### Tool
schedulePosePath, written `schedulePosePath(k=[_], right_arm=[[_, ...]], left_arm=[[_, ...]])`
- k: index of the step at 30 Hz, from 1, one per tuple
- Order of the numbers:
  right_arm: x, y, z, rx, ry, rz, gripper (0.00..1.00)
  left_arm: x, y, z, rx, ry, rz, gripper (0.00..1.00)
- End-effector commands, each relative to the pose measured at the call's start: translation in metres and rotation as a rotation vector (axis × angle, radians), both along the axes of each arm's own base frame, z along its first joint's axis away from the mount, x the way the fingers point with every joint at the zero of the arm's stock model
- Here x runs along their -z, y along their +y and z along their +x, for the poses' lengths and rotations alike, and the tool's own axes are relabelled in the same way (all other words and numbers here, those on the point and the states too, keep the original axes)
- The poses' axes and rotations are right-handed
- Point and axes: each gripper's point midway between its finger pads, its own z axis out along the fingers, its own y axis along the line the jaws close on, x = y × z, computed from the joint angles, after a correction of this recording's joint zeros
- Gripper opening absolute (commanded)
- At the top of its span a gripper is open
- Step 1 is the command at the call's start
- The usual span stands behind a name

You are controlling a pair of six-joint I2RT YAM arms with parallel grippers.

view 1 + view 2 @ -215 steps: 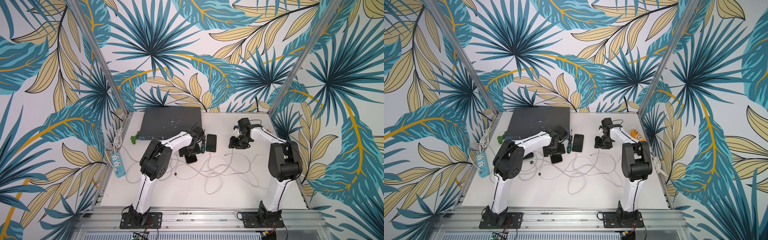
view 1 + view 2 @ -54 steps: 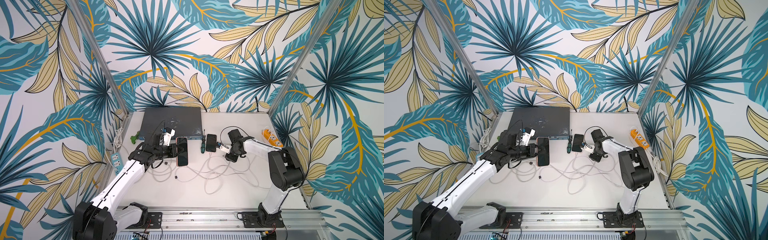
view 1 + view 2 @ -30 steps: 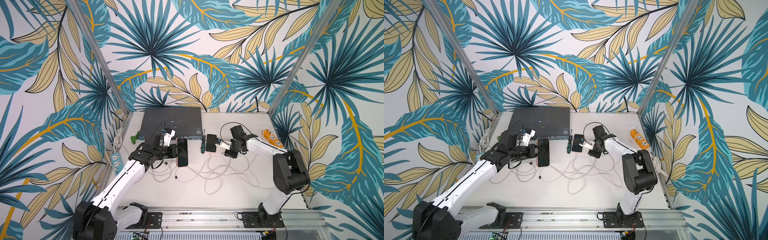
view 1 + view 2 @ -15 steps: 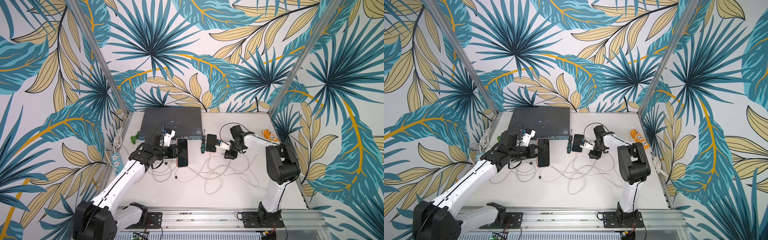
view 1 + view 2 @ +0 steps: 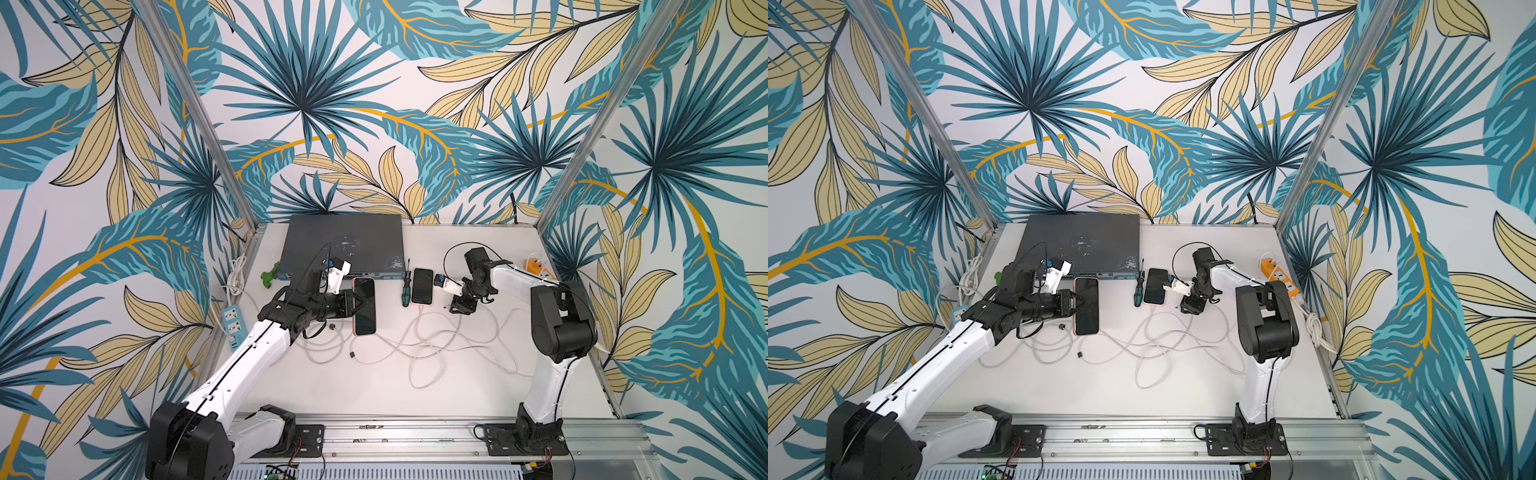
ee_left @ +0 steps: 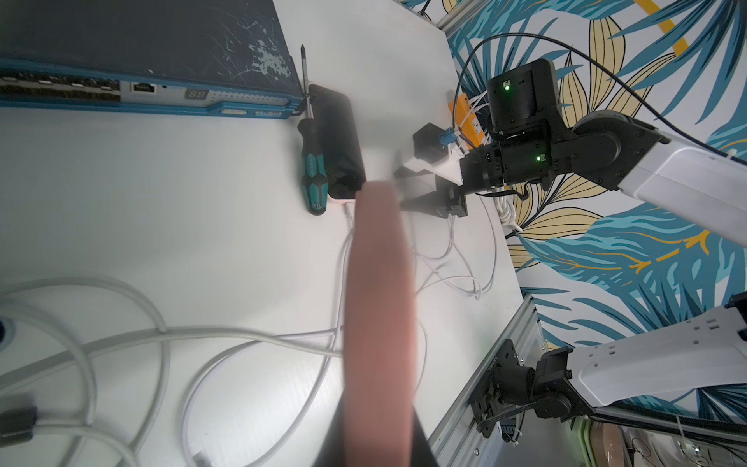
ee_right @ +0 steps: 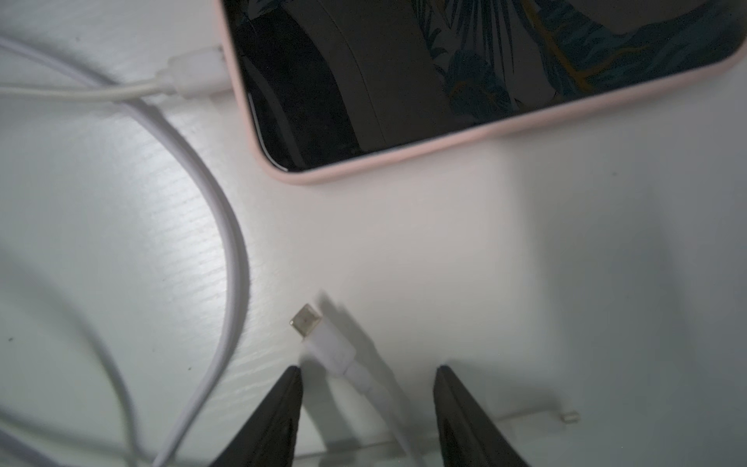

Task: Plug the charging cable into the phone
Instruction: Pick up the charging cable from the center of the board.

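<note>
My left gripper [image 5: 353,302] is shut on the long edge of a pink-cased phone [image 5: 364,306]; that phone's pink edge [image 6: 380,303] fills the middle of the left wrist view. A second pink-cased phone [image 5: 422,286] lies beside a screwdriver. A white cable plug [image 7: 194,68] sits in its near end. My right gripper [image 5: 457,307] stands open just right of that phone, pointing down at the table. A loose white charging cable plug [image 7: 319,335] with a metal tip lies between and just ahead of its fingertips [image 7: 295,376], touching neither.
A dark network switch [image 5: 343,243] stands at the back. A green-handled screwdriver [image 5: 405,291] lies between the phones. Tangled white cables [image 5: 415,345] cover the table's middle. A blue power strip [image 5: 235,328] lies at the left edge, an orange one [image 5: 538,268] at the right.
My left arm keeps the phone where it was. The right arm's elbow has shifted a little while its gripper stays open over the loose plug.
</note>
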Motion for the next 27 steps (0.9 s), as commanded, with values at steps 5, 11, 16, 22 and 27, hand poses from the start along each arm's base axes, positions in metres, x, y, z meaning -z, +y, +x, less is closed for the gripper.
schedulePosePath(k=[5,11,16,22,27], right_arm=[[0.0126,0.0017,-0.0091,-0.015,0.069,-0.014,0.50],[0.0133,0.0031,-0.0114,-0.019,0.084,-0.013,0.43],[0.0118,0.0079,-0.0132,-0.021,0.111,0.000,0.36],[0.0136,0.0087,-0.0136,-0.018,0.115,0.000,0.30],[0.0138,0.0074,-0.0134,-0.010,0.120,-0.013,0.14]], left_arm=[[-0.0080,-0.0018,0.0021,0.014,-0.041,-0.025,0.00],[-0.0078,-0.0020,0.0019,0.016,-0.041,-0.026,0.00],[-0.0075,-0.0019,0.0014,0.016,-0.040,-0.026,0.00],[-0.0069,-0.0018,0.0014,0.015,-0.039,-0.025,0.00],[-0.0077,-0.0020,0.0019,0.016,-0.041,-0.026,0.00]])
